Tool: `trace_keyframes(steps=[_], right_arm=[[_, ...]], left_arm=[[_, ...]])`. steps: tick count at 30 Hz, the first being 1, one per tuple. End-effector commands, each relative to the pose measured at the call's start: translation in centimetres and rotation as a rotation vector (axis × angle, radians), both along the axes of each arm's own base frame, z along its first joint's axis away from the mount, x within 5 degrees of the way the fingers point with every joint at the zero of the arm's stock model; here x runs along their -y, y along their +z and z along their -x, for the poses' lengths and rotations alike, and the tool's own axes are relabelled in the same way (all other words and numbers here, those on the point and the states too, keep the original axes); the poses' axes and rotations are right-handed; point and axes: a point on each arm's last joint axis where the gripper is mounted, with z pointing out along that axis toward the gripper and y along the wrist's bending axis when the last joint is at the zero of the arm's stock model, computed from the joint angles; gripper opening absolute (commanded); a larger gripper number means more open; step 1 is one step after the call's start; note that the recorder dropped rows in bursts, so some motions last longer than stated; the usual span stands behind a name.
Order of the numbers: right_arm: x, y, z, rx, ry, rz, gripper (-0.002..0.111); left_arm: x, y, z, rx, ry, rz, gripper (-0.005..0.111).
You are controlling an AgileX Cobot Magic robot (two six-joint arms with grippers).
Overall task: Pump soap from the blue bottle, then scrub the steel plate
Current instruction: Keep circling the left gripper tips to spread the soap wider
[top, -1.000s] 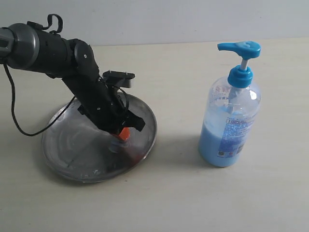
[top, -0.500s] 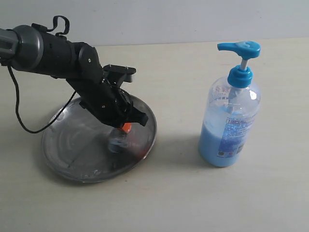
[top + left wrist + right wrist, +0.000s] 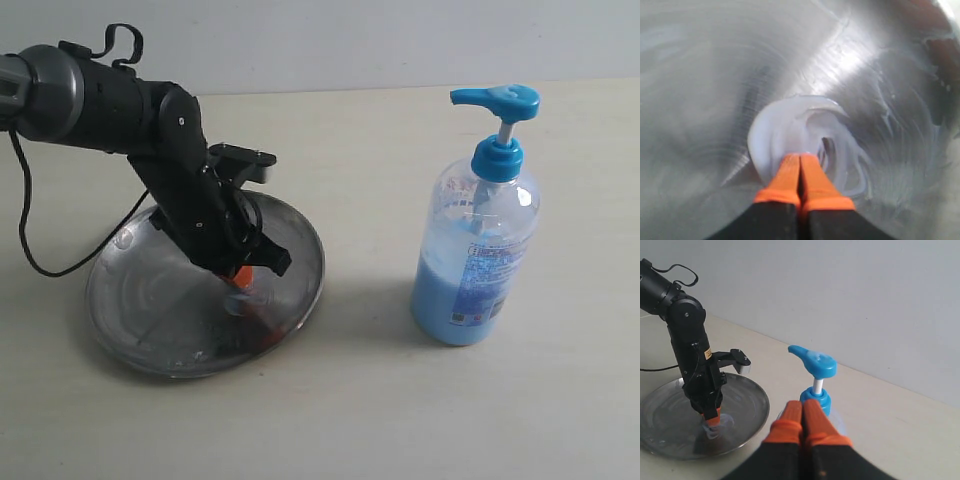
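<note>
The steel plate [image 3: 140,310] lies at the left, tilted slightly, with streaky soap smears; it shows too in the right wrist view as the plate [image 3: 745,405]. My left gripper [image 3: 240,278] is shut, its orange tips pressed down into a pale-blue soap [image 3: 785,130] swirl on the plate [image 3: 700,75]. The blue bottle [image 3: 478,250] stands upright at the right, about half full, pump head [image 3: 497,100] up. My right gripper [image 3: 802,407] is shut and empty, hovering near the bottle's pump [image 3: 814,361]; it is outside the exterior view.
A black cable [image 3: 30,240] hangs from the left arm [image 3: 110,100] down beside the plate. The pale tabletop [image 3: 380,400] runs to a light wall [image 3: 350,40] at the back.
My left gripper has swept back and forth across the plate's right part, now sitting a little to the left than half a second ago. The bottle has not moved.
</note>
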Motion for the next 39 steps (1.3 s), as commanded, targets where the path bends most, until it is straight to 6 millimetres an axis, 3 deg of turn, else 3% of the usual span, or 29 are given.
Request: trace_keyframes(steps=[1, 7, 17, 25, 39], right_arm=[[-0.1, 0.0, 0.0, 0.013, 0.005, 0.011, 0.000], [-0.1, 0.0, 0.0, 0.013, 0.005, 0.011, 0.000], [-0.1, 0.0, 0.0, 0.017, 0.005, 0.013, 0.000], [-0.1, 0.0, 0.0, 0.017, 0.005, 0.013, 0.000], [-0.1, 0.0, 0.0, 0.017, 0.005, 0.015, 0.000]], left_arm=[[-0.3, -2.2, 1.3, -0.134, -0.034, -0.001, 0.000], [0.8, -2.0, 1.0, -0.096, -0.039, 0.125, 0.000], [1.1, -1.9, -0.4, 0.058, -0.003, 0.154, 0.000], [0.1, -2.2, -0.5, 0.065, -0.018, 0.033, 0.000], [-1.1, -2.4, 0.9, -0.080, -0.081, -0.088, 0.000]])
